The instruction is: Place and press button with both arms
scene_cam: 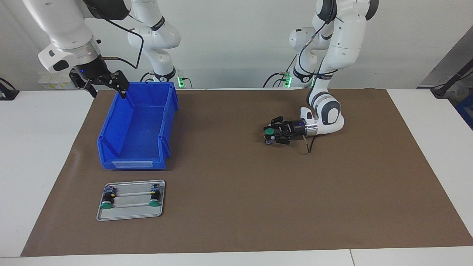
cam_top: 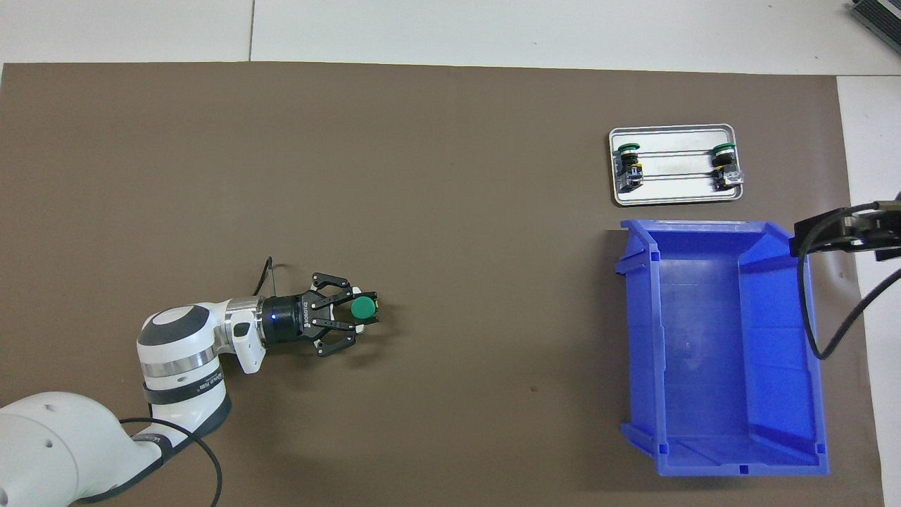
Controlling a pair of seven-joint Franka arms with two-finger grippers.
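In the facing view no readable writing is showing; the blue bin (scene_cam: 137,127) is carrying only a pale, blank-looking label strip on the wall turned away from the robots. The left arm is folding down low, its forearm lying almost level above the brown mat (scene_cam: 240,207), and the left gripper (scene_cam: 270,135) is pointing sideways toward the right arm's end of the table, its fingers clamping the button (scene_cam: 270,131), whose green cap is facing up; the button is sitting at or just above the mat, and I cannot tell which. The right arm is hanging high and waiting, the right gripper (scene_cam: 107,84) hovering over the bin's end nearest the tray, its jaws standing wide apart and holding nothing. A metal tray (scene_cam: 131,214), farther from the robots than the bin, is holding two more buttons (scene_cam: 108,199) on its rails. Wide bare mat is lying between the left gripper and the bin. In the overhead view small white lettering on the left gripper's (cam_top: 359,317) black body is too fine to read. The button (cam_top: 363,308) is showing between the fingertips, well apart from the bin (cam_top: 718,451) and the tray (cam_top: 672,201). Only part of the right gripper (cam_top: 841,229) is showing at the picture's edge, over the bin's wall.
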